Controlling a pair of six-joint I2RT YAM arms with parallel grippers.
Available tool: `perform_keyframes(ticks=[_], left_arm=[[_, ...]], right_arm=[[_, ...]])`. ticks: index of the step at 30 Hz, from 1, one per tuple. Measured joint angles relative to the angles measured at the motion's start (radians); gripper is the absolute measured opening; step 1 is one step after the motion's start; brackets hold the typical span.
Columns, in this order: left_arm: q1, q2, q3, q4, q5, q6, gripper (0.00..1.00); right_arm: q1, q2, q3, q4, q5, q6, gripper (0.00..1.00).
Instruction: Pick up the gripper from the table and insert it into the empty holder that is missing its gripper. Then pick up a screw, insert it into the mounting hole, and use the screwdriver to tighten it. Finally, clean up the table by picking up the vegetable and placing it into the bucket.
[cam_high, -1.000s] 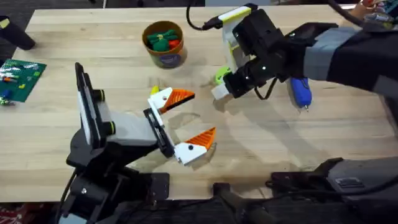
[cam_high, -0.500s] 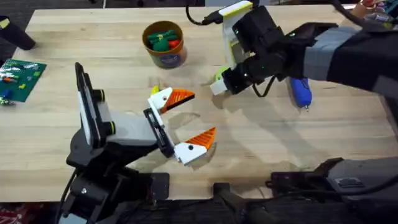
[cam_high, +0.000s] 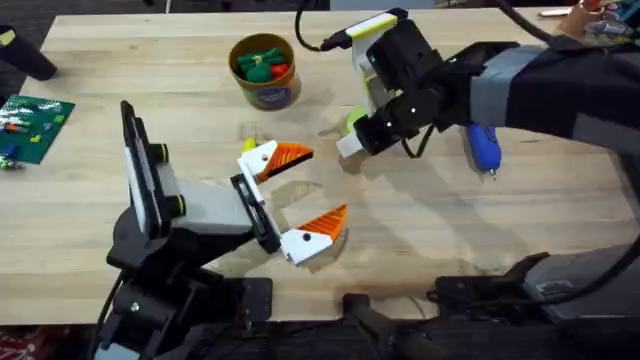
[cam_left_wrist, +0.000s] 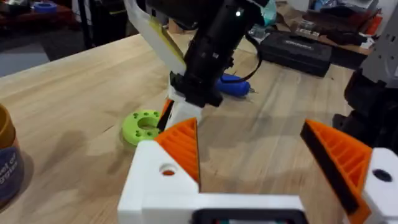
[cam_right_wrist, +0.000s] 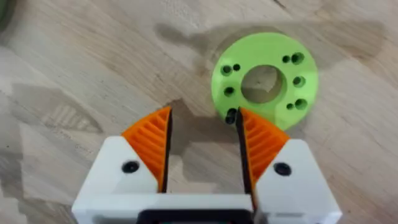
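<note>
Screwdriver lies flat, well off to the right of my right gripper, its long axis across the arm's line and its metal tip toward the bases. My fingers stand apart, tips at a green disc. My wrist view alone shows a small dark hole in the disc against one fingertip. My left gripper is spread wide.
</note>
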Motion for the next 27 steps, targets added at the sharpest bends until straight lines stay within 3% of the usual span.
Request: perform_keyframes(ticks=[5,15,27], left_arm=[[0.0,0.0,0.0,0.0,0.0,0.0,0.986],[0.0,0.0,0.0,0.0,0.0,0.0,0.986],[0.0,0.0,0.0,0.0,0.0,0.0,0.986]], right_arm=[[0.0,0.0,0.0,0.0,0.001,0.0,0.537],[-0.013,0.001,0.0,0.001,0.012,0.0,0.299],[-0.044,0.001,0.0,0.0,0.011,0.0,0.194]])
